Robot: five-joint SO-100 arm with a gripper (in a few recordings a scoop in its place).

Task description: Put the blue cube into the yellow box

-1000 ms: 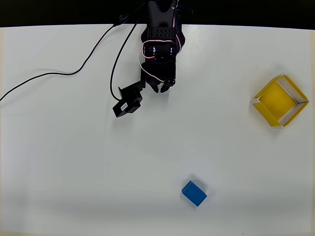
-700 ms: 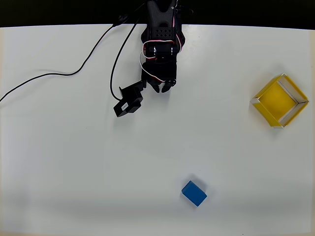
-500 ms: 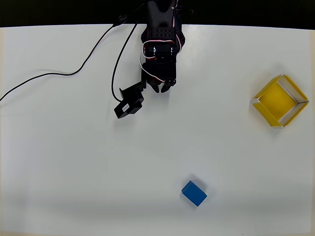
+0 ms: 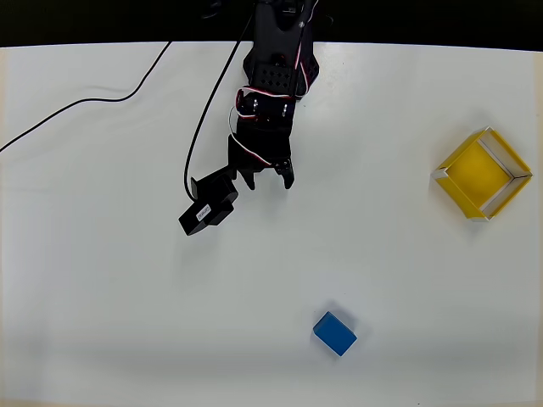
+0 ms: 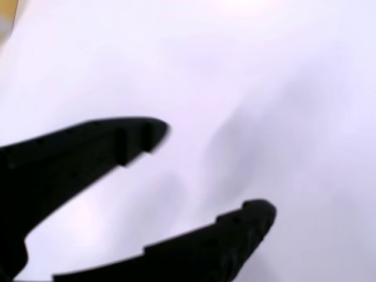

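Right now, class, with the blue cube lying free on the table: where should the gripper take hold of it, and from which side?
Probably from straight above: the blue cube lies flat on the white table, with nothing beside it. It looks slightly oblong and sits turned diagonally in the overhead view, so the open gripper should rotate to match and close across its two longer side faces.

A plain white table carries everything. The blue cube lies at about five o'clock from its centre, the yellow box at three o'clock. A black cable trails at ten o'clock.
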